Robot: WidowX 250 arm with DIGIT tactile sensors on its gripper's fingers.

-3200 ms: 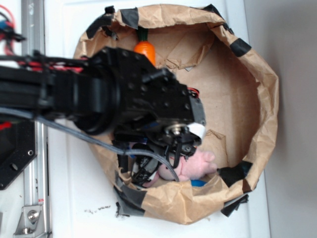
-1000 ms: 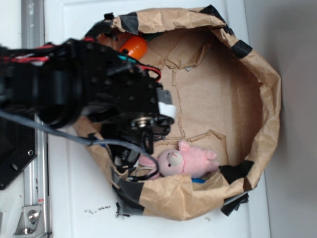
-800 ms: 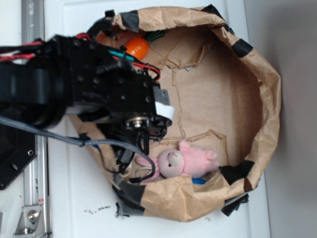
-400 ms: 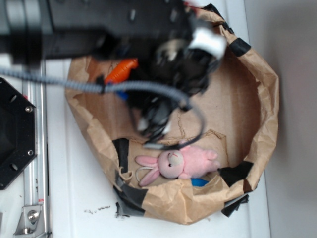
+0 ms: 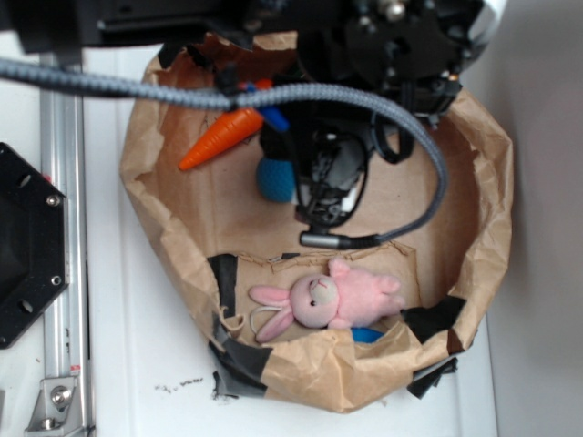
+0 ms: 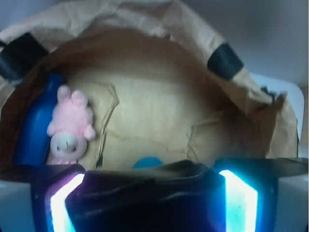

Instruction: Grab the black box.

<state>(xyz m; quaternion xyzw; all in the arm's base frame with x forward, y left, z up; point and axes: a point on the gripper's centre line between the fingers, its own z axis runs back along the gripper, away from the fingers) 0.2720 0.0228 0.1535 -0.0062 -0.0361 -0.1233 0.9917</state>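
In the exterior view, the black robot arm (image 5: pixel 273 27) is reaching across the top of the picture from the left, blurred, with its wrist bending down into the crumpled brown paper nest (image 5: pixel 492 182). The gripper (image 5: pixel 326 187) is hanging over the nest's floor, just right of a round teal knitted toy (image 5: pixel 273 179) and right of the orange toy carrot (image 5: pixel 221 138). From here the dark fingers are blending into one mass, so what they are carrying cannot be made out. A grey braided cable (image 5: pixel 428 155) is looping down from the wrist. A pink plush bunny (image 5: pixel 332 299) is lying below the gripper, apart from it, partly over a blue object (image 5: pixel 367 334). A flat black hexagonal plate (image 5: pixel 27 246) is sitting on the white table (image 5: pixel 146 364), outside the nest to the left.

In the wrist view, the glossy black box (image 6: pixel 145 193) is filling the gap between the two fingers (image 6: pixel 65 203) — their inner faces are glowing cyan and violet at either end of it. The jaws are clamping on the box from both sides, holding it above the paper floor. The bunny is lying well beyond it at the left, against the blue object.
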